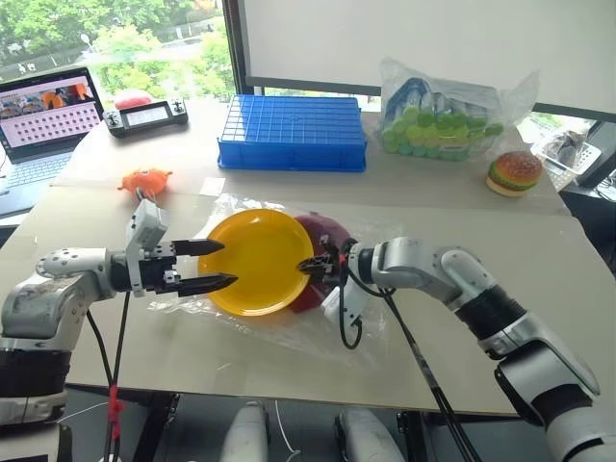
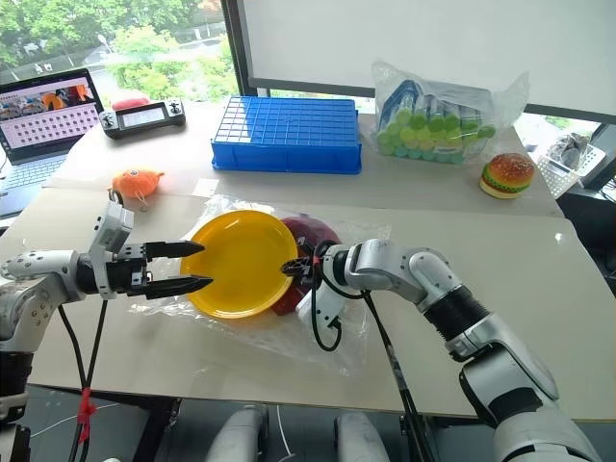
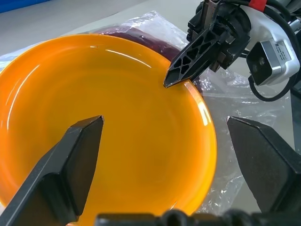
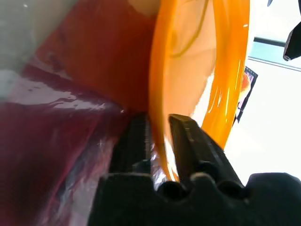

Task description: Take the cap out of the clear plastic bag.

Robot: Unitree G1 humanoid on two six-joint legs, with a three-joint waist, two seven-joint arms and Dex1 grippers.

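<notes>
Your right gripper (image 1: 315,264) is clenched on the yellow plate's (image 1: 252,260) rim. The plate covers the dark red cap (image 1: 325,234) inside the clear plastic bag (image 1: 318,329) on the table (image 1: 539,279). Your left gripper (image 1: 214,265) hangs released beside the plate's opposite edge.

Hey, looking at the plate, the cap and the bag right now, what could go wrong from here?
The right gripper is shut on the yellow plate rim, not the cap; pulling may lift the plate only. The plate covers part of the cap, so it may drag the clear plastic bag along. The left gripper is open and not holding the bag, so the bag could slide.
</notes>
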